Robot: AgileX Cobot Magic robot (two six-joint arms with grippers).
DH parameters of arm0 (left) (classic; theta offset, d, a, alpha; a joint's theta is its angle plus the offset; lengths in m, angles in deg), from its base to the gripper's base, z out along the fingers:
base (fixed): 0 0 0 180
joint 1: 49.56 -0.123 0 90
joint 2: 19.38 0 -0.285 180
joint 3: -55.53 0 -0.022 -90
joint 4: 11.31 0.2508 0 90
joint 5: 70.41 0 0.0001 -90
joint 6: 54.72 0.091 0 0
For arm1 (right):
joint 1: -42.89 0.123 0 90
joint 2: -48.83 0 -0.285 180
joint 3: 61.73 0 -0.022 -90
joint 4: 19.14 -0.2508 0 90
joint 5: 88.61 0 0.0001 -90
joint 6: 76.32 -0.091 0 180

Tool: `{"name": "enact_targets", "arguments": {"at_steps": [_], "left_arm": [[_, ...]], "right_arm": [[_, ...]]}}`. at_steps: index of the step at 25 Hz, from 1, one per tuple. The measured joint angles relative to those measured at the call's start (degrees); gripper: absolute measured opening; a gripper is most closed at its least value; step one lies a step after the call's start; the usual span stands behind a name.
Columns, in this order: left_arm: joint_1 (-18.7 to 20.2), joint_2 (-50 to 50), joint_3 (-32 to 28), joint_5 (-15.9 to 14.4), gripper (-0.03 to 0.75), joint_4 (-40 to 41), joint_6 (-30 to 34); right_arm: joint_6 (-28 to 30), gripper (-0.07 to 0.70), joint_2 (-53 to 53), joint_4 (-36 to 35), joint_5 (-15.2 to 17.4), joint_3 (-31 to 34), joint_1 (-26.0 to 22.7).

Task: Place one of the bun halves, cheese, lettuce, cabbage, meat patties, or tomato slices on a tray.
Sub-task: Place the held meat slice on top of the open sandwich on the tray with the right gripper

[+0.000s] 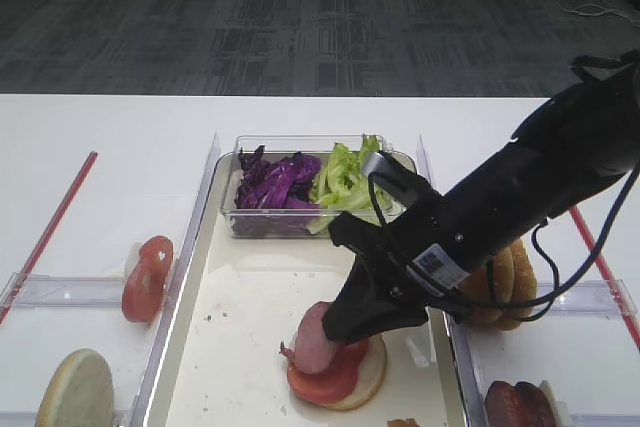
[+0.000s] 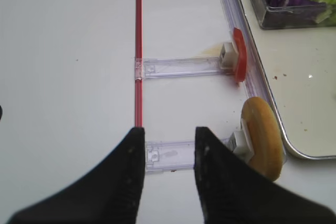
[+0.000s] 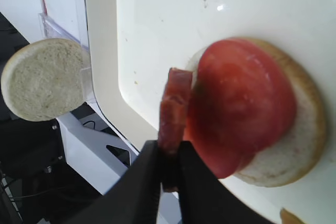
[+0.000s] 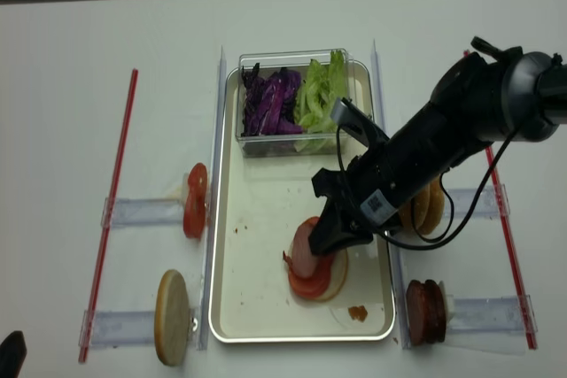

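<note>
A stack was already begun on the tray (image 4: 232, 307): a bun half (image 3: 294, 145) lay cut face up near the tray's front edge, and a tomato slice (image 3: 239, 103) was laid on top of it. The right claw (image 3: 169, 169) was seen closed on a meat patty (image 3: 174, 109), which was held on edge, pinched at its upper rim and tilted over the tomato slice, apparently touching it. The patty had not yet been laid flat, so this placement was judged to be nearly done but not finished; release of the grip and a clean withdrawal of the arm were what remained.

The left claw (image 2: 168, 145) was seen open and empty above the bench (image 2: 68, 51), well apart from the tray. Beside it, a second bun half (image 2: 261, 142) and another tomato slice (image 2: 239, 55) stood on edge in clear holders, untouched. Purple cabbage (image 4: 276, 99) and lettuce (image 4: 321, 90) were still in the clear box (image 4: 248, 143) at the tray's far end, and more buns (image 4: 427, 205) and patties (image 4: 425, 312) were kept on the right side.
</note>
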Motion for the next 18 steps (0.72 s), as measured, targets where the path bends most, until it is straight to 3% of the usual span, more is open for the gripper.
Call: {"name": "enact_targets", "arguments": {"at_steps": [11, 18], "left_arm": [[0.0, 0.0, 0.0, 0.0, 0.225, 0.0, 0.0], [0.0, 0.0, 0.0, 0.0, 0.225, 0.0, 0.0]], "right_arm": [[-2.6, 0.12, 0.0, 0.8, -1.1, 0.0, 0.0], [-3.9, 0.25, 0.0, 2.2, -1.2, 0.0, 0.0]]}}
